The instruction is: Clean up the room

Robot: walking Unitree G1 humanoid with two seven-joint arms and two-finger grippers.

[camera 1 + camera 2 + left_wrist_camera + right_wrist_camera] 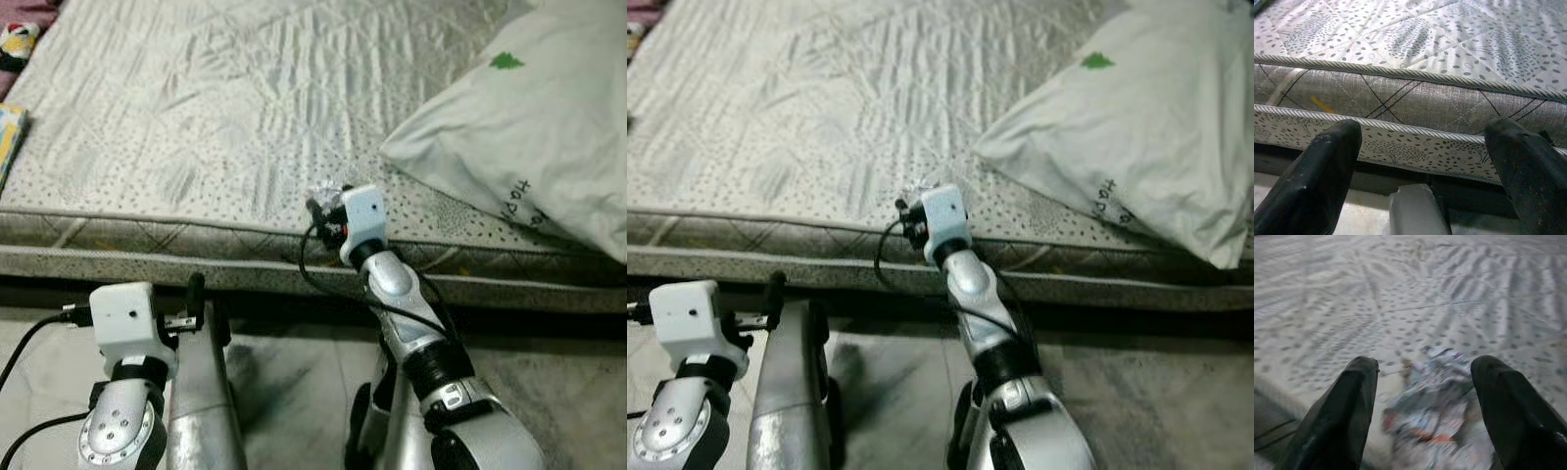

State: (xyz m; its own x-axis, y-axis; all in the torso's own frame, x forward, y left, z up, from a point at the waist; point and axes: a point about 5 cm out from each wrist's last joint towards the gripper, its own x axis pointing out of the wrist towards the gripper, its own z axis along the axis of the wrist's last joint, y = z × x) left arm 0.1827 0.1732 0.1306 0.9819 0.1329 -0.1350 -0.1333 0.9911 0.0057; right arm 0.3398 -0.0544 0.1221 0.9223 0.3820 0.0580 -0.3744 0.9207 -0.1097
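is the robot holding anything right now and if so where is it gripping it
Nothing is held. The right gripper is open around a crumpled wrapper on the mattress; the left gripper is open.

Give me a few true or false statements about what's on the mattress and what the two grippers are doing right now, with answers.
1. The right gripper is open, with a crumpled wrapper between its fingers. True.
2. The left gripper is shut on the wrapper. False: it is open and empty, low beside the mattress edge.
3. A white pillow lies on the mattress on the robot's right. True.
4. The wrapper lies on the floor. False: it sits on the mattress near its front edge.
5. The pillow covers the wrapper. False: they lie apart.
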